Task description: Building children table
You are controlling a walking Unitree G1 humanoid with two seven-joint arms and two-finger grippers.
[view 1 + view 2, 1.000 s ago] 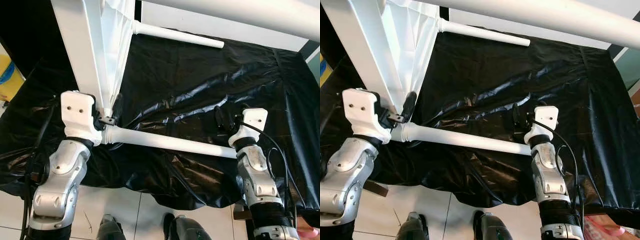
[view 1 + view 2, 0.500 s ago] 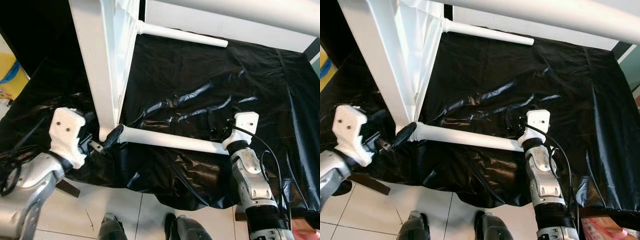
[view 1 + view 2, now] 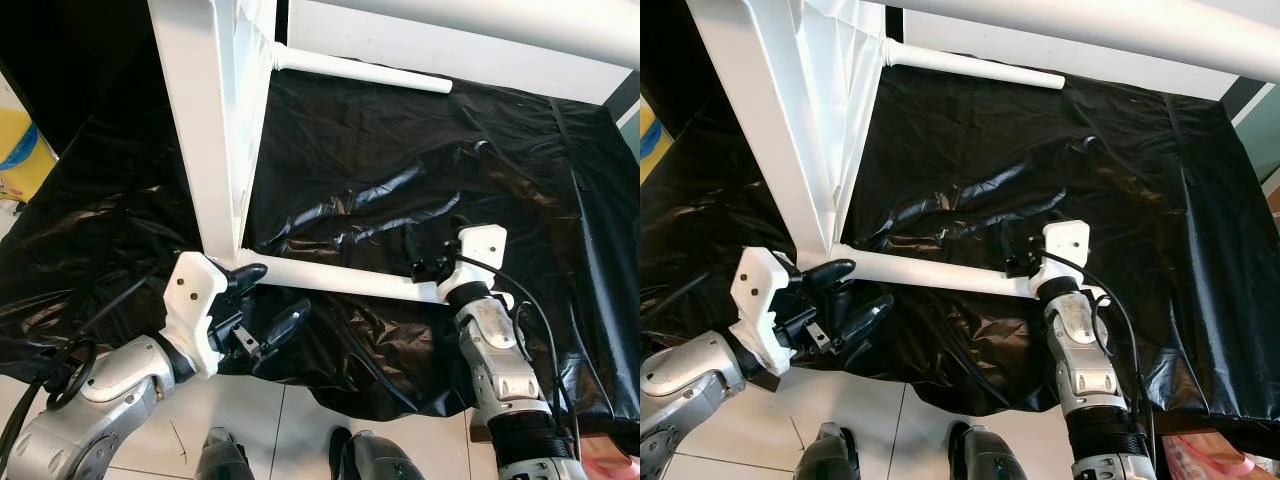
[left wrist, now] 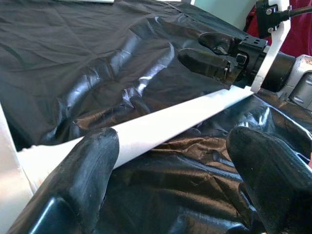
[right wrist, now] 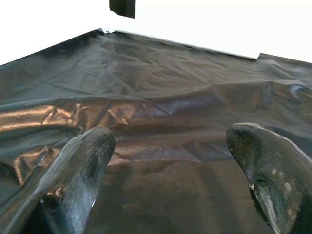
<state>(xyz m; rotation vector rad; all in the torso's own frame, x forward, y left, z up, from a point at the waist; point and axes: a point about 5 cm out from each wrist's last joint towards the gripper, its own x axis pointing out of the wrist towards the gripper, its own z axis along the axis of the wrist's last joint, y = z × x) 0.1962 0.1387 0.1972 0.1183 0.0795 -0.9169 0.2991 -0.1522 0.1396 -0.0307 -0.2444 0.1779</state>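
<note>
The table frame (image 3: 205, 130) is plain white, and so are the near leg (image 3: 335, 280) and the far leg (image 3: 365, 72) near the sheet's far edge. The sheet (image 3: 400, 150) under them is glossy black with pale creased highlights. Both arms are silver with white wrist housings; the left gripper (image 3: 262, 305) has black fingers, as does the right gripper (image 4: 214, 51). The floor (image 3: 270, 425) is off-white tile with dark grout lines

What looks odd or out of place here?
The white children's table lies tipped on its side on the crumpled black plastic sheet, with its round white legs pointing sideways. Nothing looks damaged or spilled.
</note>
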